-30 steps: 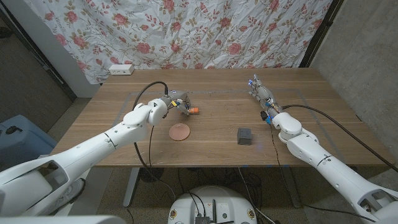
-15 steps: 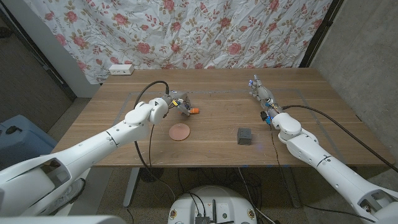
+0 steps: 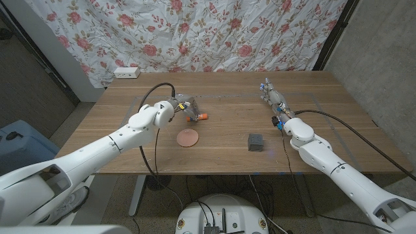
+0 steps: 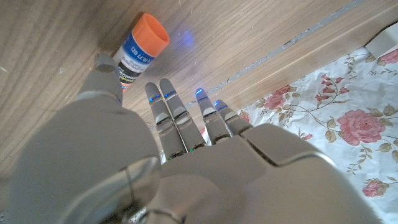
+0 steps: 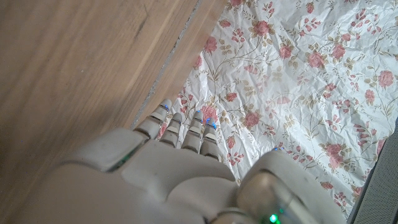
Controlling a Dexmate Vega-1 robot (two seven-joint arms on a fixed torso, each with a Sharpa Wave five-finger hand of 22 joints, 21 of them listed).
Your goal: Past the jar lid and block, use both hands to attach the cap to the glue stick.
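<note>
Glue stick (image 3: 197, 117) with orange cap (image 4: 152, 33) lies at 12 o'clock from lid (image 3: 188, 137). Left hand (image 3: 181, 105) has backed off it since a second ago, fingers straight, holding nothing. Right hand (image 3: 272, 95) unchanged, fingers extended, empty. Block (image 3: 255, 142) untouched. Likely releasing after capping.

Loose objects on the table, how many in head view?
3. Glue stick with orange cap by the left hand; round jar lid nearer the robot; dark block to its right. The hand may hide something.
</note>
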